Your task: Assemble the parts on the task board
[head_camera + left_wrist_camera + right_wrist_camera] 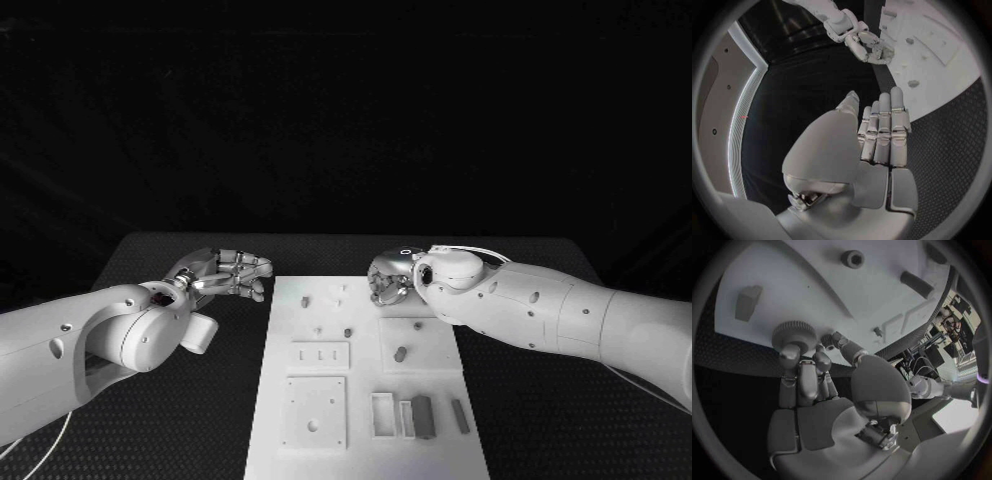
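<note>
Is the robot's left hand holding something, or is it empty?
Empty. The left hand hovers beside the task board, its fingers stretched straight with nothing between them and no part touching them.

A black table [173,400] with a dotted, textured surface carries the white task board [361,440], which lies flat along its middle and runs from near the far edge toward the near edge. Bare table shows on both sides of the board.
</note>
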Controlling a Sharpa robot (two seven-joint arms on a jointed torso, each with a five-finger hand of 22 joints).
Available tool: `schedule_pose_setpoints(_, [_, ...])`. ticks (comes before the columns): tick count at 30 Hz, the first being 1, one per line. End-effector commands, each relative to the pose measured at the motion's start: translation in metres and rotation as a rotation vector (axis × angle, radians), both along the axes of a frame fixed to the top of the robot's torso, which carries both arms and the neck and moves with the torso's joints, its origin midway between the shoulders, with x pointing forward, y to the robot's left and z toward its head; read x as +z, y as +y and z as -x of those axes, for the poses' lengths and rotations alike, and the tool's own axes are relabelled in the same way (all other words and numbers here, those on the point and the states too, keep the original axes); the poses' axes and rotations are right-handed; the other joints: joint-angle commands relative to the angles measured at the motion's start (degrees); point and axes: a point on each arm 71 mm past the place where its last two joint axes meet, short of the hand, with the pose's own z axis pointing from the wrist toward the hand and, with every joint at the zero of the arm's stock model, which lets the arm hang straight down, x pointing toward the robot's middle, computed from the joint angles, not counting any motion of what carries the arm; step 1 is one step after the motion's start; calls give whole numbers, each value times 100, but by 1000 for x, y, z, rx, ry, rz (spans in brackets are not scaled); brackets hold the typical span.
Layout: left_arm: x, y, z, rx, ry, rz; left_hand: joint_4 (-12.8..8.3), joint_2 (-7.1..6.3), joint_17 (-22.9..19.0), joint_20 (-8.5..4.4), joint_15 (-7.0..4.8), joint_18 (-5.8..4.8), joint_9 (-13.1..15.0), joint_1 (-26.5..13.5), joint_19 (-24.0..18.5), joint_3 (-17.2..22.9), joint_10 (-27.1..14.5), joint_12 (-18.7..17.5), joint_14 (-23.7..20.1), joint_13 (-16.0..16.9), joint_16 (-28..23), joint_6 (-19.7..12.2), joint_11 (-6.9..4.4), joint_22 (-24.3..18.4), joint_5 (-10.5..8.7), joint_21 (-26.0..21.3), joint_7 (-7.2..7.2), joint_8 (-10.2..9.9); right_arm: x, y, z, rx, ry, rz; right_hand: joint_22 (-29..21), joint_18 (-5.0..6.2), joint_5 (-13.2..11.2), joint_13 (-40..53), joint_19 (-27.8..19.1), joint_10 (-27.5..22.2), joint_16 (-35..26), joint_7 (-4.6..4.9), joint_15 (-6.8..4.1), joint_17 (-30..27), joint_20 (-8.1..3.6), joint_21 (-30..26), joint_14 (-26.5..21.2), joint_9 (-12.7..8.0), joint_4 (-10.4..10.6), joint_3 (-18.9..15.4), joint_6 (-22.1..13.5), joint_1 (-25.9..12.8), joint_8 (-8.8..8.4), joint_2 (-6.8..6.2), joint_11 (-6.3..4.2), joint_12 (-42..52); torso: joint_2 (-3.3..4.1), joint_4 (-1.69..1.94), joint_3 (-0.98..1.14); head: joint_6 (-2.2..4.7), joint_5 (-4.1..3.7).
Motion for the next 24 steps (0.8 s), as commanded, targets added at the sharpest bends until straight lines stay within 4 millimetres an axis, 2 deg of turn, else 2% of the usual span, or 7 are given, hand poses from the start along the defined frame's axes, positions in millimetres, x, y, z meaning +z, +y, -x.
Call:
schedule_pose_setpoints(1, [2,-2,0,-19,-5,4,5,0,3,-19,10,143,-7,-66,-28,23,22,-28,33,-1,-23,5,9,8,9,-3,36,-34,-7,-1,2,10,18,29,81,402,-11,21,12,71,35,30,-8,9,-30,-34,41,-21,-30,-28,122,5,-11,79,-8,37,9,-3,-6,-7,-4])
schedule_pose_setpoints(8, [2,-2,0,-18,-3,3,4,-1,8,-19,10,144,-8,-70,-28,27,25,-32,34,-1,-28,6,9,11,9,-4,36,-35,-8,0,2,16,19,39,87,402,-11,38,19,148,49,-20,-48,33,-30,-30,77,-19,-104,-13,291,93,29,293,-54,54,18,-5,-6,-8,-9])
schedule_pose_setpoints(16, [2,-1,-1,-15,-4,2,3,-3,15,-19,10,144,-9,-73,-29,33,28,-37,35,0,-34,7,8,14,9,-5,36,-35,-7,0,3,20,7,33,98,402,-11,43,22,229,64,-102,-112,59,-16,-14,115,-1,-113,-30,533,180,99,469,-128,50,25,-1,-8,-1,-9])
schedule_pose_setpoints(24, [2,0,-1,-13,-5,1,2,-5,22,-19,10,145,-9,-75,-30,39,31,-41,36,0,-40,9,8,18,9,-6,35,-36,-1,2,6,18,-58,4,99,402,-11,59,34,276,75,-117,-132,89,-11,-4,146,-4,-110,-71,564,156,93,462,-146,63,32,-6,-10,26,1])
